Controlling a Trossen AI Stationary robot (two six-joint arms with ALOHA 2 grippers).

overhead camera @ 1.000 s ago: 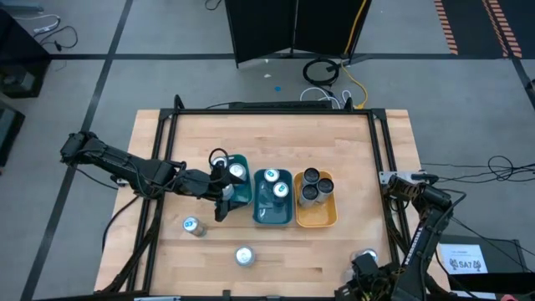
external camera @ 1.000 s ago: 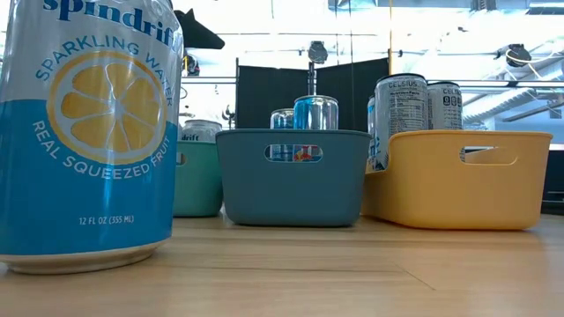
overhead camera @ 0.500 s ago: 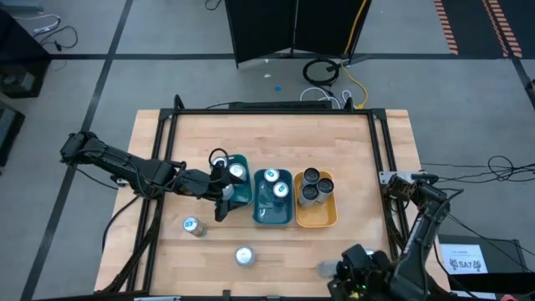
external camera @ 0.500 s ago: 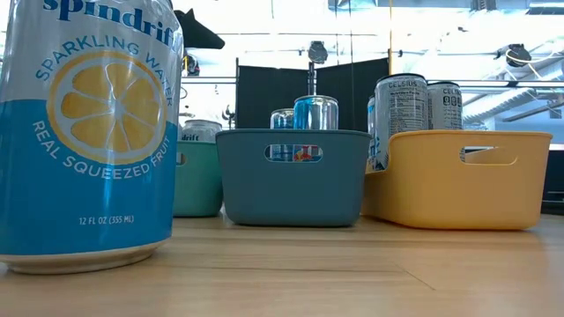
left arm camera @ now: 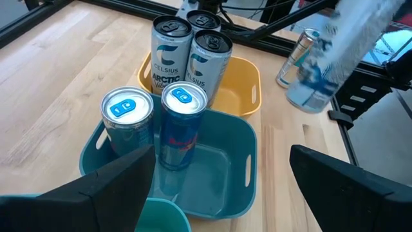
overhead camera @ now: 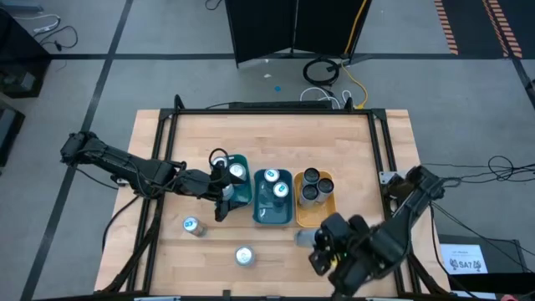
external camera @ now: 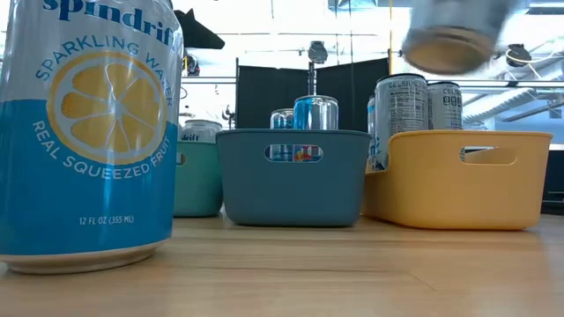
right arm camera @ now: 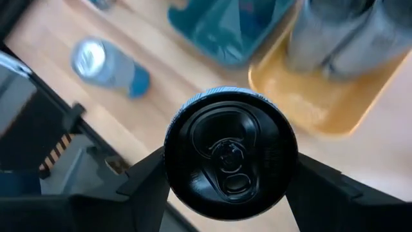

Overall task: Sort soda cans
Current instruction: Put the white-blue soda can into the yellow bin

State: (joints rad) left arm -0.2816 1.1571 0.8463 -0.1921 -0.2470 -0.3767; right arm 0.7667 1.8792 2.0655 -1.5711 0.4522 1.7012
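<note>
Wooden table (overhead camera: 276, 142): three trays (overhead camera: 273, 201), loose cans (overhead camera: 192, 226).

Past the left arm's own two dark fingers (left arm camera: 116, 187), spread wide apart at either side, a dark teal tray (left arm camera: 225, 167) sits on the wooden table (left arm camera: 58, 96) with two blue-topped cans (left arm camera: 183, 125) standing upright side by side at one end. Just behind it, touching or nearly so, a yellow tray (left arm camera: 241, 84) holds three upright Celsius cans (left arm camera: 170, 55) with dark tops. A rim of a lighter green tray (left arm camera: 161, 216) shows nearest the camera. Beyond the yellow tray, a blurred silver-and-blue can (left arm camera: 315, 71) hangs tilted in the air, and another can (left arm camera: 297, 55) leans behind it near the table's black frame (left arm camera: 283, 42).
</note>
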